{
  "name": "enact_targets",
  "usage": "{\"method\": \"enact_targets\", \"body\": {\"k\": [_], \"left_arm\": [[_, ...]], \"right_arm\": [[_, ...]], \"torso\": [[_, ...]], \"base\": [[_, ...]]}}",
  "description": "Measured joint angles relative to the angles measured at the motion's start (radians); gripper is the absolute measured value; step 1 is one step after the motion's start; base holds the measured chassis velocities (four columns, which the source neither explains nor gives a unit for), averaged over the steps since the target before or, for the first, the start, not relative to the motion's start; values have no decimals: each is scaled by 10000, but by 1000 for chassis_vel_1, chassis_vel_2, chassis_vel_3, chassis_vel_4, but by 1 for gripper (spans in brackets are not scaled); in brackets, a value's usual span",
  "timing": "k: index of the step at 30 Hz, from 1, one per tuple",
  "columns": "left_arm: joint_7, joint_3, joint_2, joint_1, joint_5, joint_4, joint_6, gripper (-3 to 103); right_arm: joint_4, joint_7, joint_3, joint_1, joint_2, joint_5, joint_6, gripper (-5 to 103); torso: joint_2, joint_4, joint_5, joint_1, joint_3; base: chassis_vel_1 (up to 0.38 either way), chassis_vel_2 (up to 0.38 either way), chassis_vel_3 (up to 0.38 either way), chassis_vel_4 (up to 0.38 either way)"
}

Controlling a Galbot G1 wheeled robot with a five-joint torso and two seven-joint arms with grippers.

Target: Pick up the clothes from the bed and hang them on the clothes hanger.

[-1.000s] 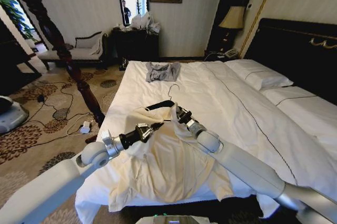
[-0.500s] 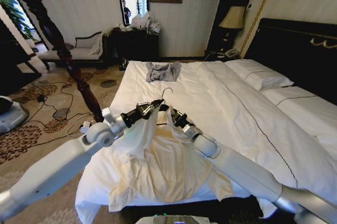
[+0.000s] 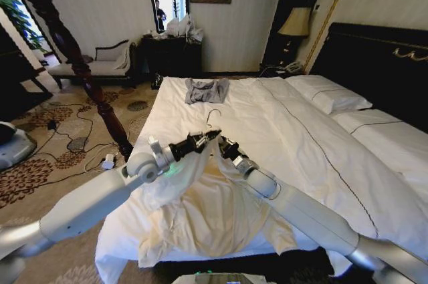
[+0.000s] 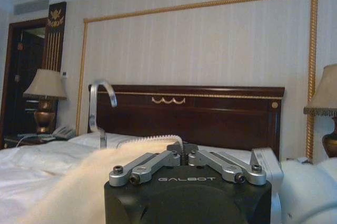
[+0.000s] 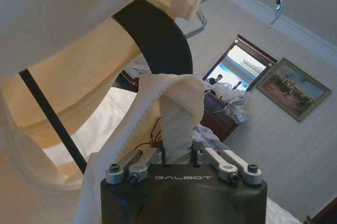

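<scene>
While both arms meet above the near half of the bed (image 3: 287, 130), toward its left edge, the job sits in the threading step: the clothes (image 3: 207, 210) are partly lifted, their lower folds heaped at the bed's near edge, and the clothes hanger (image 3: 208, 133) is raised among the upper folds, its wire hook poking up.

The left gripper (image 3: 204, 140) is clamped on a hemmed edge of cream cloth, seen draped over its closed fingers in the left wrist view. The right gripper (image 5: 179, 155) is clenched on a bunched fold, with the hanger's black shoulder just beyond it inside the collar.

To my eye, the next move calls for spreading the cloth along the hanger's shoulder while keeping the hanger steady, since thin fabric will likely slide off.

A grey garment (image 3: 206, 90) lies untouched toward the far edge.
</scene>
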Motion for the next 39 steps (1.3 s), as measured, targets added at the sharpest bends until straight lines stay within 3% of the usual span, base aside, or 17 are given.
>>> {"method": "enact_targets", "body": {"k": [4,6,10,13,18,19,22,27,39], "left_arm": [[5,-115,24,196,-73,-113,-90,20],[5,-147,39,218,-144,-209,-99,20],[132,-184,187,345,-238,-650,-105,42],[186,-154,257,421,-179,-758,-106,47],[314,-37,467,649,-47,-907,-99,70],[314,-37,467,649,-47,-907,-99,70],[681,70,757,793,-658,-1226,21,85],[625,-180,1058,1306,-703,-1455,76,98],[-127,-700,1639,2511,-150,-1801,532,100]], "right_arm": [[-11,31,0,-67,110,54,2,23],[-12,36,5,-94,110,56,2,23],[-19,60,71,-182,94,104,2,23],[-30,76,98,-184,96,160,2,23],[-8,151,103,-172,115,329,-6,23],[-8,151,103,-172,115,329,-6,23],[10,181,141,-215,118,436,-6,23],[8,215,202,-253,111,480,44,23],[-85,204,307,-345,160,589,378,23]], "torso": [[0,-3,1,1,0],[0,-4,1,1,0],[0,-4,1,0,0],[1,-4,2,0,0],[0,-4,1,0,0],[0,-4,1,0,0],[0,-3,1,0,0],[2,-4,2,0,-1],[2,-4,1,0,-1]], "base": [[0,0,0,0],[0,0,0,0],[0,0,0,0],[0,0,0,0],[0,0,0,0],[0,0,0,0],[0,0,0,0],[0,0,0,0],[0,0,0,0]]}}
